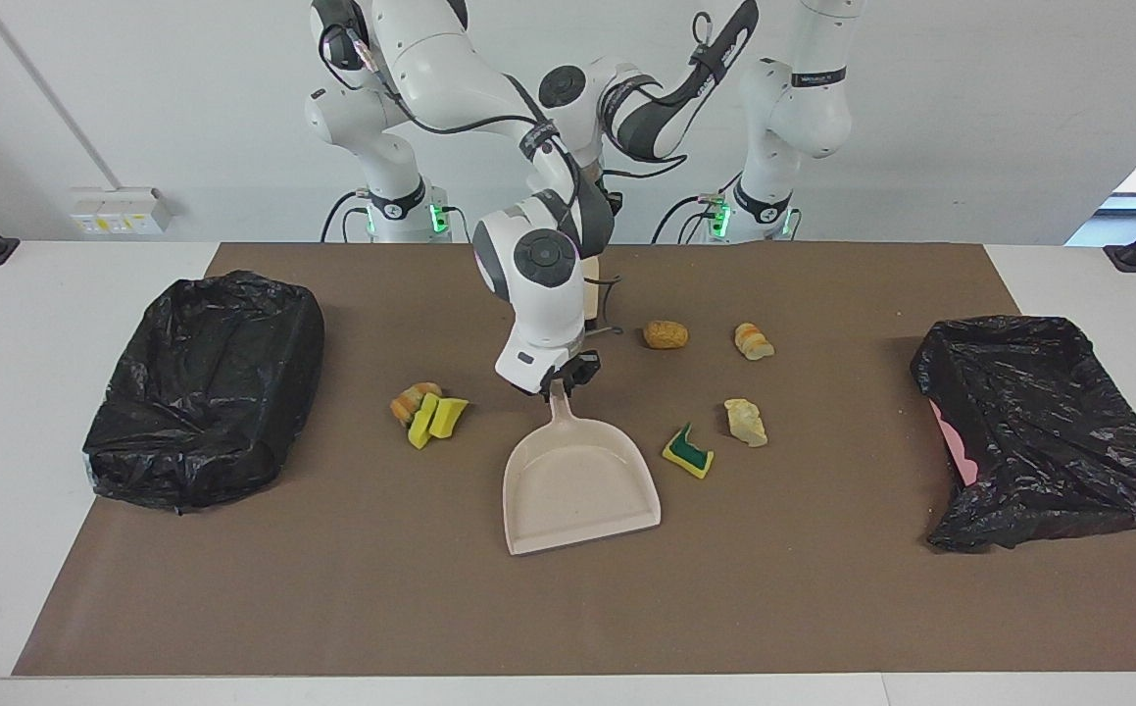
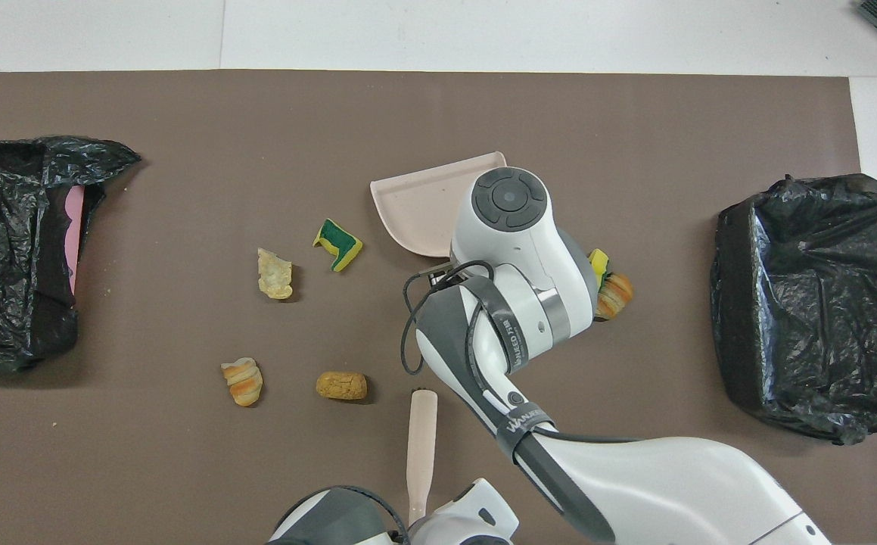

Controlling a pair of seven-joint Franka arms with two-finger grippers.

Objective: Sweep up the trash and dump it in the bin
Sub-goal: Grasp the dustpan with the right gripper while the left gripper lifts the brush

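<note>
light: bright, even, from above | shadows: soft, short | glare: none | focus: sharp throughout

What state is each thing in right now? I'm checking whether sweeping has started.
right gripper: shut on the dustpan handle
dustpan: empty, held by its handle
left gripper: shut on the brush
brush: held, touching no trash
trash: scattered on the mat, unswept
bins: both lined with black bags

dustpan (image 1: 579,485): mid mat (image 1: 430,608) | sponge pile (image 1: 430,412): beside it, toward right arm's end | sponge piece (image 1: 688,451): beside it, toward left arm's end | bags (image 1: 205,382): at both ends of surface
</note>
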